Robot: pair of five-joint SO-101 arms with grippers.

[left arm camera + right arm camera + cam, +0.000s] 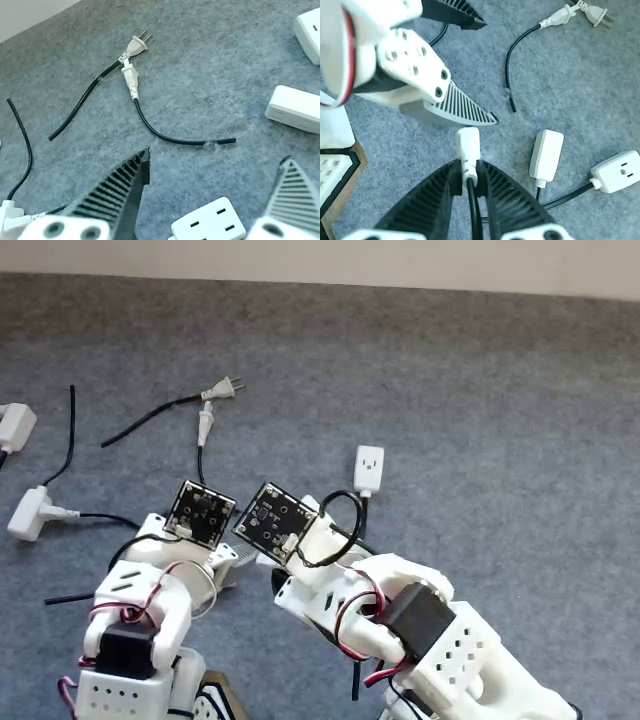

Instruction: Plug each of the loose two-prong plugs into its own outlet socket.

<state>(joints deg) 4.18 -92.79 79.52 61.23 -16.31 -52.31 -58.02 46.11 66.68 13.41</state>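
Note:
Two loose white two-prong plugs on short black cords lie touching left of centre on the grey carpet; I also see these plugs ahead in the left wrist view. My right gripper is shut on a white plug with a black cord running back between its fingers. My left gripper stands open, and a socket's slotted face on the carpet shows low between its fingers. Both arms stand close together at the near edge.
A white outlet socket lies just beyond the arms, with another beside it in the right wrist view. Two more white blocks on black cords lie at the far left. A brown board sits by the left arm's base.

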